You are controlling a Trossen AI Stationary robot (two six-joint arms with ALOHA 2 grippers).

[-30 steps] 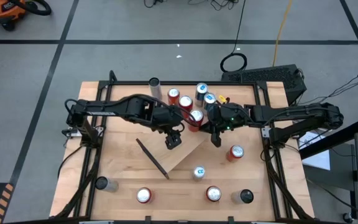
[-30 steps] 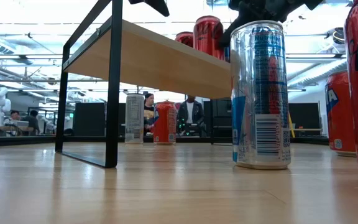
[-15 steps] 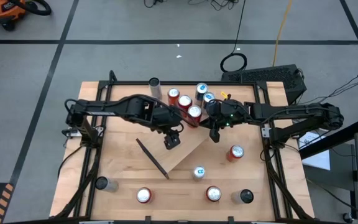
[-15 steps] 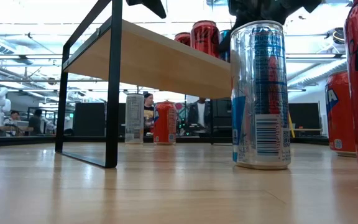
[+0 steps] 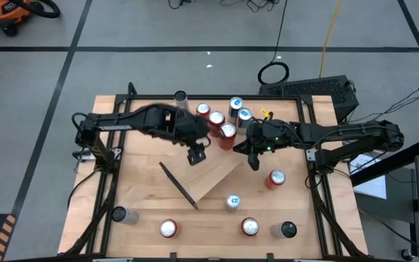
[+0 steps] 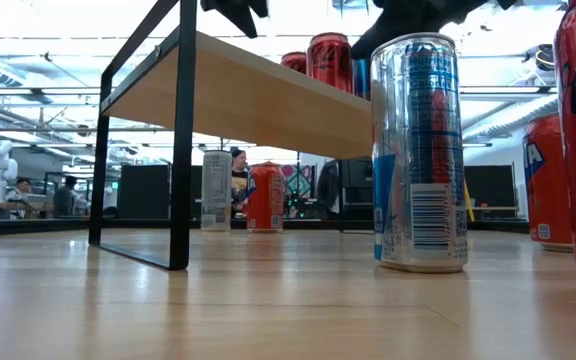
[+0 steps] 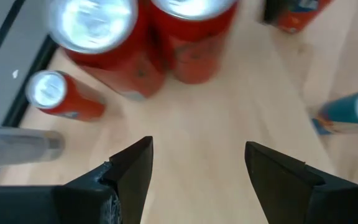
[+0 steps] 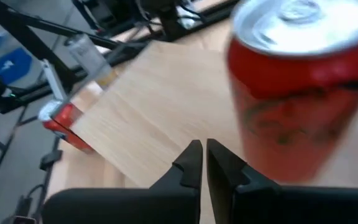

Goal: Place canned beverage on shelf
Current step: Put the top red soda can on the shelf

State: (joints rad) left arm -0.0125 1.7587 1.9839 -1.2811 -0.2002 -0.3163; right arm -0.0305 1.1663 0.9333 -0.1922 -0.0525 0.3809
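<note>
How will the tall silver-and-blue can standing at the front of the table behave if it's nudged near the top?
Likely tippy: the silver-and-blue can stands tall and slim on a narrow base, so a high push probably topples it. Once down, its round body would probably roll across the smooth wooden tabletop. The glossy metal wall looks slippery, so the tool may slide on it.

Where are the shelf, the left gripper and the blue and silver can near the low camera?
shelf [image 6: 258, 100]: low view, on the underside of the wooden board.
left gripper [image 7: 197, 171]: left wrist view, midway between its open fingertips.
blue and silver can [image 6: 418, 150]: low view, on its side wall.
</note>
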